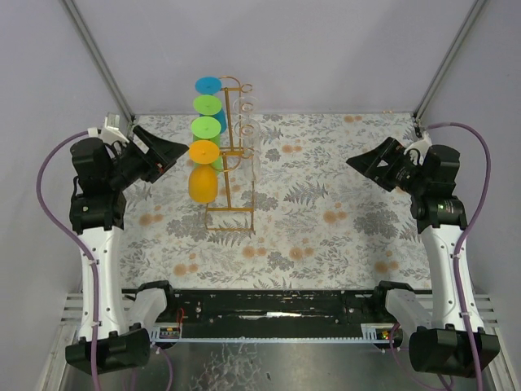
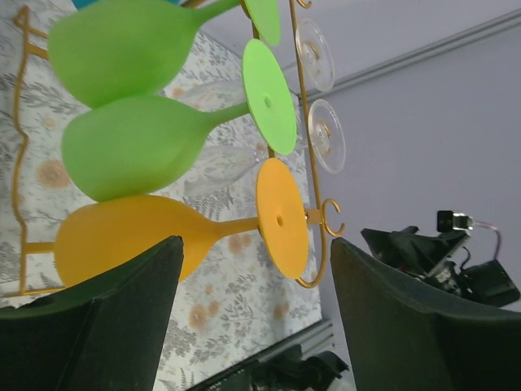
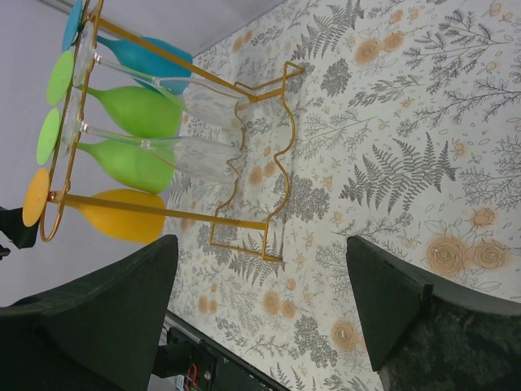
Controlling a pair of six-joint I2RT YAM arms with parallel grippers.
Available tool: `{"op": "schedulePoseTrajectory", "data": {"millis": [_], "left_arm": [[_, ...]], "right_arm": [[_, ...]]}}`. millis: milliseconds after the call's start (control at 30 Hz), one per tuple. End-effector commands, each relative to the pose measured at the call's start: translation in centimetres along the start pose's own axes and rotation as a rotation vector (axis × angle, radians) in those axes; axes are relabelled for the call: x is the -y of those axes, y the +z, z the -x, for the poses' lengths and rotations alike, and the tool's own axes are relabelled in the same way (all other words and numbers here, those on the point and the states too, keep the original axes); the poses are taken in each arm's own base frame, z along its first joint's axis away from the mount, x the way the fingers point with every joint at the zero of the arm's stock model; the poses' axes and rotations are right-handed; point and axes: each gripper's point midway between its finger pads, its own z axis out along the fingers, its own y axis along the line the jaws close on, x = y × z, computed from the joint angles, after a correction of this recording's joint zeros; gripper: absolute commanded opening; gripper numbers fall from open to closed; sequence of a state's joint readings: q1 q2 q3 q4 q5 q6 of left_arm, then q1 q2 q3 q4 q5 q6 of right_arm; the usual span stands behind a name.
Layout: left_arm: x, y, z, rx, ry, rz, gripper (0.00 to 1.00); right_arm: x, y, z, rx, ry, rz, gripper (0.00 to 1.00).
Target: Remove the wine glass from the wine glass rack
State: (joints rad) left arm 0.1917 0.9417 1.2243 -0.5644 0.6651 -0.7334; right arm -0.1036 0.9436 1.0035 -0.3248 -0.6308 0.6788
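Note:
The gold wire wine glass rack stands on the floral table left of centre. On its left rail hang an orange wine glass nearest me, two green glasses and a blue glass. Clear glasses hang on the right rail. My left gripper is open and empty, just left of the orange glass; its wrist view shows the orange glass and the rack between the fingers. My right gripper is open and empty, well right of the rack.
The floral table cover spreads between rack and right arm. A black rail runs along the near edge. Grey walls and metal struts close the back. The right arm shows in the left wrist view.

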Motion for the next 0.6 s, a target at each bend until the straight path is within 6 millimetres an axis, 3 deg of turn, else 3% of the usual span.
{"op": "schedulePoseTrajectory", "data": {"millis": [0,567], "left_arm": [[2.5,0.2,0.1,-0.033,-0.041,-0.132,0.70],[1.8,1.7,-0.6,-0.117,-0.142,-0.162,0.53]], "right_arm": [[-1.9,-0.6,0.3,-0.007,-0.025,0.055,0.90],[-1.0,-0.5,-0.3,-0.004,-0.009,0.036,0.90]]}}
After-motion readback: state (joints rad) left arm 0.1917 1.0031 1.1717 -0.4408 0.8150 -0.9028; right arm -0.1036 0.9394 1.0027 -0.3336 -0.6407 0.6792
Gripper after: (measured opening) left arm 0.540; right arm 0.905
